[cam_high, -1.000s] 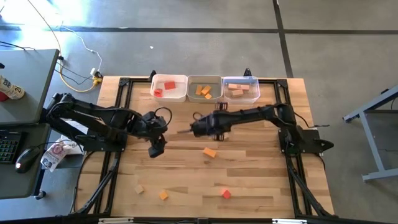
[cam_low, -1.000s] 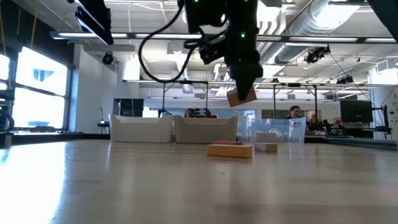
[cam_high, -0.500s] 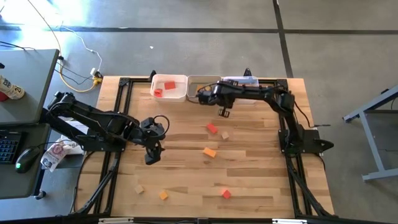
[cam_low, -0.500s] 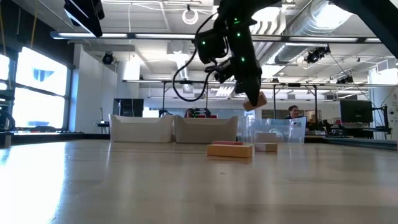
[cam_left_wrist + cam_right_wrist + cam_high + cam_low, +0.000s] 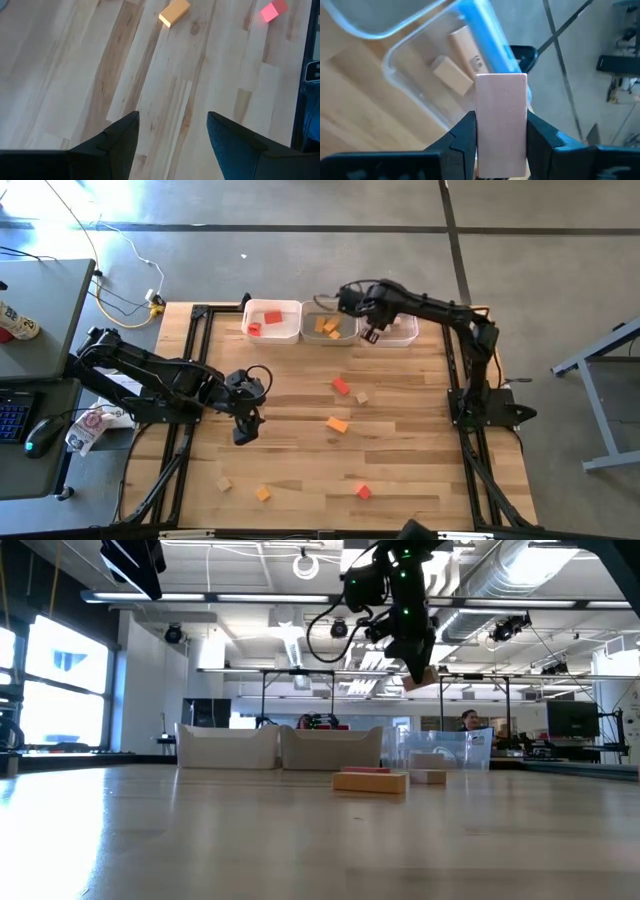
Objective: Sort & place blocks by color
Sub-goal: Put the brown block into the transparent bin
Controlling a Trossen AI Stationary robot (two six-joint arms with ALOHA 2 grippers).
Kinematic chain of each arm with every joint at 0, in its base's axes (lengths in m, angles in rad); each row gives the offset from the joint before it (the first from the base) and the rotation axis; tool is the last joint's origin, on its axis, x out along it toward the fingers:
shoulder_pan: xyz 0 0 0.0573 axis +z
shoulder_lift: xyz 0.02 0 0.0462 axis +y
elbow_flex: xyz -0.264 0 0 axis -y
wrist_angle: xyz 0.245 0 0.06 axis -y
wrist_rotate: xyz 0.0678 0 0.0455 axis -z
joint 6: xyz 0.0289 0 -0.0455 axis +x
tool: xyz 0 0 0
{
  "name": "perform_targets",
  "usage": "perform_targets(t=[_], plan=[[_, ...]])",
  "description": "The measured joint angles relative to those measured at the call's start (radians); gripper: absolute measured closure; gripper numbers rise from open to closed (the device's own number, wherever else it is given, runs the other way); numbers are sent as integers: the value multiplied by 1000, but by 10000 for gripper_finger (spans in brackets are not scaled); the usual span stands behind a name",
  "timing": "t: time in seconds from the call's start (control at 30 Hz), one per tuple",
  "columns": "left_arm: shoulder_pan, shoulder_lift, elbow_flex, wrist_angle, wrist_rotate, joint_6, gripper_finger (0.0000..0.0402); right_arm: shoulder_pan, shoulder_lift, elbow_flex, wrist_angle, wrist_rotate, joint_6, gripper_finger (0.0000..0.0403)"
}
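Note:
My right gripper (image 5: 370, 332) hangs above the clear bin (image 5: 402, 332) at the table's far edge, shut on a plain pale wood block (image 5: 501, 115); the low view shows that block (image 5: 425, 677) high in the air. My left gripper (image 5: 243, 432) is open, high over bare table left of centre; its wrist view shows an orange block (image 5: 174, 12) and a red block (image 5: 274, 10) lying ahead. A red (image 5: 342, 386), a pale (image 5: 362, 396) and an orange block (image 5: 338, 425) lie flat mid-table. Three more blocks lie near the near edge (image 5: 262, 494). My right gripper pinches the pale wood block between its two fingers (image 5: 462, 137), one on each long side face (image 5: 480, 125). The fingers slant down from above. The block is lifted clear, its free end (image 5: 501, 82) sticking out past the fingertips above the clear bin.
Three bins stand in a row at the far edge: a white one with red blocks (image 5: 271, 320), a grey one with orange blocks (image 5: 329, 323), and the clear one with pale blocks (image 5: 452, 75). Black rails run along the table's left and right sides (image 5: 180, 450).
My right gripper has carried the pale block up from mid-table toward the far edge and the right, ending above the clear bin, still shut on it. My left gripper has drawn back a little toward the near edge.

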Motion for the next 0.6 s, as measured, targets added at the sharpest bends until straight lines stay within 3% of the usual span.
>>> perform_targets(t=[0.17,0.6], plan=[[0,0,0,0,0,-34,183,-73,-18,0,30,-22,-22,299],[-7,0,0,1,1,-110,183,-282,-11,0,115,-441,-165,299]])
